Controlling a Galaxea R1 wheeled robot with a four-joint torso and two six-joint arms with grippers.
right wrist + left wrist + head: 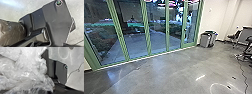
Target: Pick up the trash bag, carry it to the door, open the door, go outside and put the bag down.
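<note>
In the left wrist view the clear, crumpled plastic of the trash bag (25,70) lies close to the camera, bunched in folds. Part of the bag (11,33), filled out and brownish, shows in the right wrist view beside the robot's dark plate. The fingers of both grippers cannot be made out, nor can what holds the bag. Green-framed glass doors (146,32) stand ahead in the head view, with a dark handle on the frame near their right end. A paved path is visible through the glass.
Two grey bins (205,40) stand against the white wall right of the doors. Farther right are dark office chairs (234,36), and a thin black cable (242,71) runs over the grey floor (166,72).
</note>
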